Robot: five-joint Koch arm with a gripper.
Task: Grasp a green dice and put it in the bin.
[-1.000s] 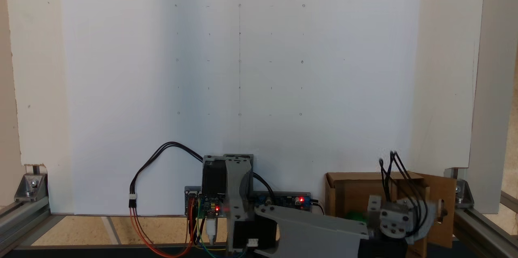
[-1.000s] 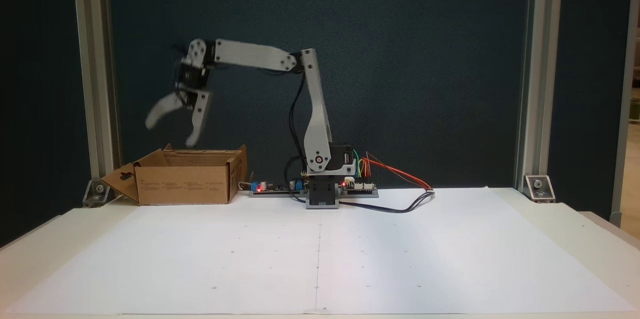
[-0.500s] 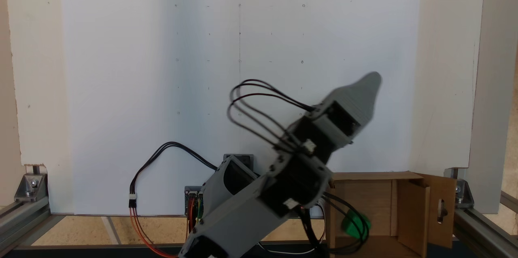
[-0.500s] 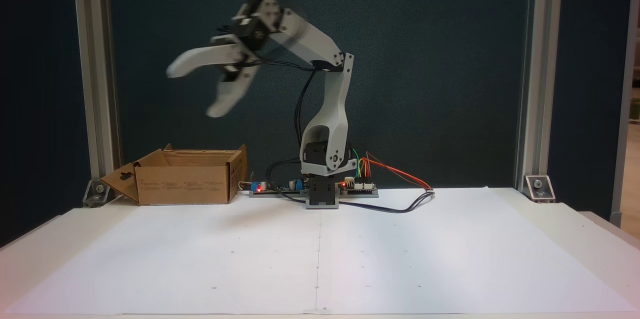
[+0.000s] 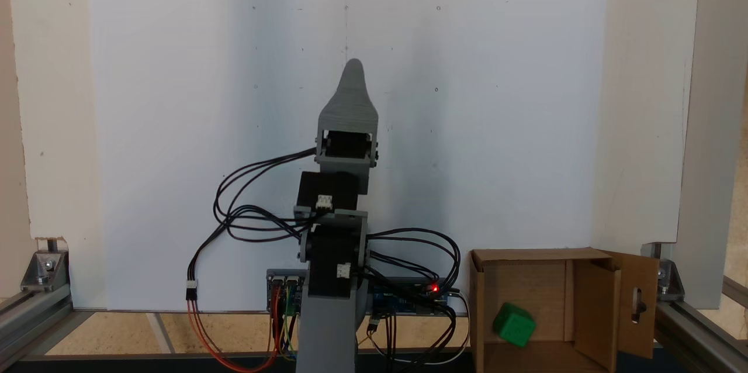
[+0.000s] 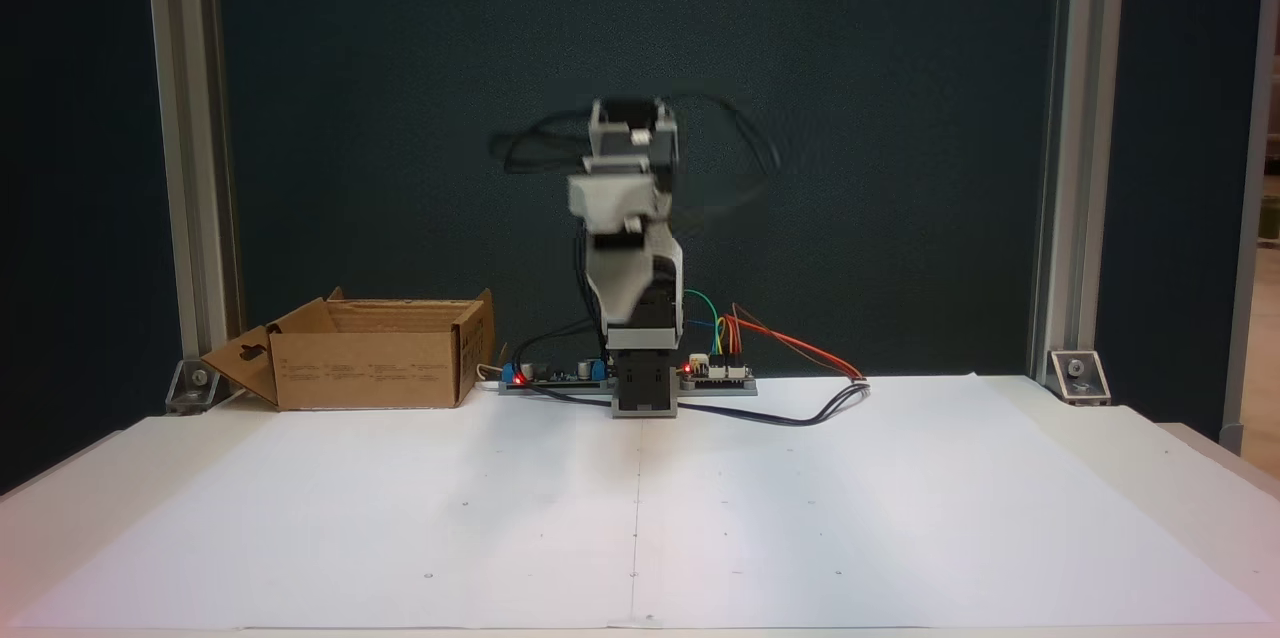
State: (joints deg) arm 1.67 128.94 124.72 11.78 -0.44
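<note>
Dice [image 5: 513,325] lies inside the bin [image 5: 597,297] at the lower right of your fixed view, tilted on the cardboard floor. Your gripper [image 5: 353,72] shows one grey tip at centre; blur hides it elsewhere, so you cannot tell its state.

We see the arm [image 6: 630,248] folded upright over its base at the back of the white sheet [image 6: 640,508], blurred, its gripper facing us so we cannot tell how the jaws stand. To its left, well apart, sits the bin [image 6: 365,368], flaps open.
</note>
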